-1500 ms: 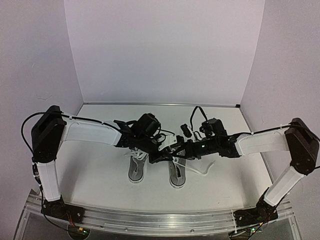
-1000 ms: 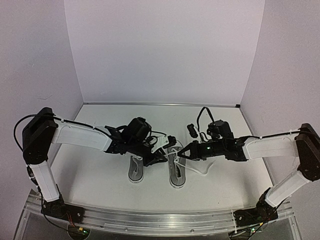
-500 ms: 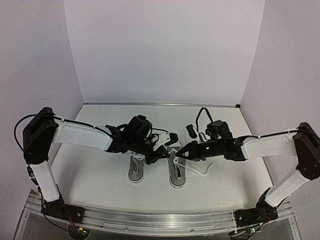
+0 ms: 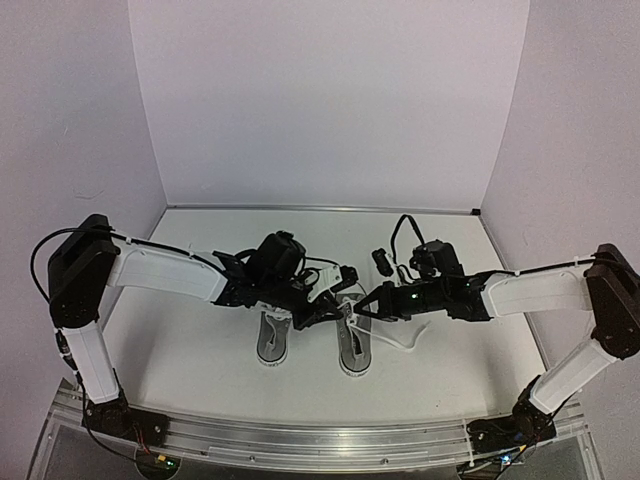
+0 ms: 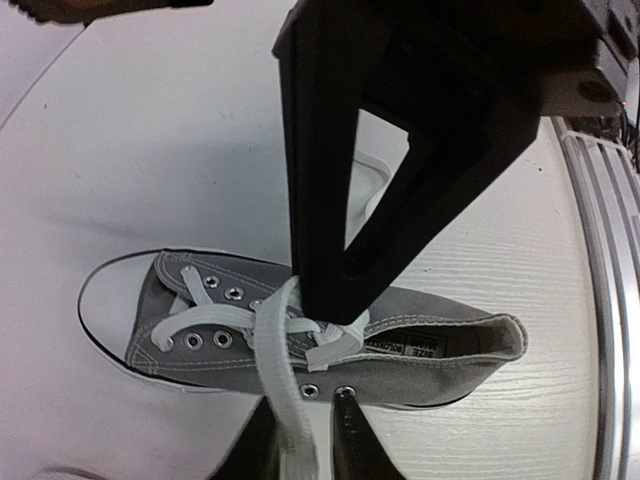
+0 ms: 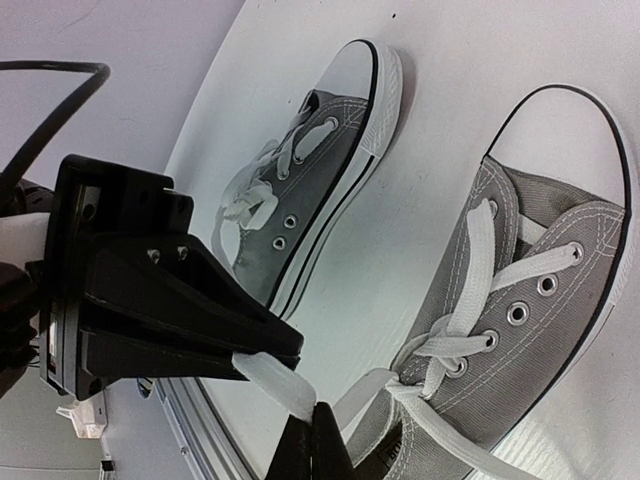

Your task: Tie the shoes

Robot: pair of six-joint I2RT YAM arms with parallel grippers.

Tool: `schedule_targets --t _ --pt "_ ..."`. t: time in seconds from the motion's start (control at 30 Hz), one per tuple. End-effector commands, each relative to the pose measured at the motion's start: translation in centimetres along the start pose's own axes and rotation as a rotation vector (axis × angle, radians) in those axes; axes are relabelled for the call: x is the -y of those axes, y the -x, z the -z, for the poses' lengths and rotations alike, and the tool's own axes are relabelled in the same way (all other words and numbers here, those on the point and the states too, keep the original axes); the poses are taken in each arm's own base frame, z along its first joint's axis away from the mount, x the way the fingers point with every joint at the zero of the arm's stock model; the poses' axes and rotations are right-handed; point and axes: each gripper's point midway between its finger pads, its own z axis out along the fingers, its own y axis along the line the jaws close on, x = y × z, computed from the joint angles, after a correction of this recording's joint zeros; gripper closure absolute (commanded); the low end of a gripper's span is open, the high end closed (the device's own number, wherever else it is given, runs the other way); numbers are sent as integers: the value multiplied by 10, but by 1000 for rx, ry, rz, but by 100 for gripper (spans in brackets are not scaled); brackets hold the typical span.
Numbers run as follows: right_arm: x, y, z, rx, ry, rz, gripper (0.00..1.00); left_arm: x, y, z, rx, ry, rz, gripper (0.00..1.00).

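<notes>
White lace is clenched in your left claw and right claw over the grey sneaker at bench centre, twin at 9 o'clock; overpulling could slip it or drag the sneaker.

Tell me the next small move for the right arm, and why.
Probably ease the right end effector a little farther from the shoe: it pinches the lace, and the crossing at the eyelets looks slack, not yet cinched.

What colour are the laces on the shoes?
White; the laces show best in the left wrist view.
</notes>
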Motion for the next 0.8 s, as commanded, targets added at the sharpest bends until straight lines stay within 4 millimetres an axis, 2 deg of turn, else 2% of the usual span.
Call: schedule_targets --t 0.0,0.03,0.2,0.63,0.77 --pt "-11 16 9 63 -2 23 100 -11 26 2 97 61 -2 68" --pt "-10 15 10 66 -5 20 100 -12 28 4 111 68 3 62" --pt "-3 12 11 74 -31 -1 100 -9 31 1 135 90 -3 50" --pt "7 15 22 135 -88 -63 100 3 28 -30 133 85 -19 50" --pt "9 13 23 136 -91 -76 100 9 27 -39 131 79 -30 54"
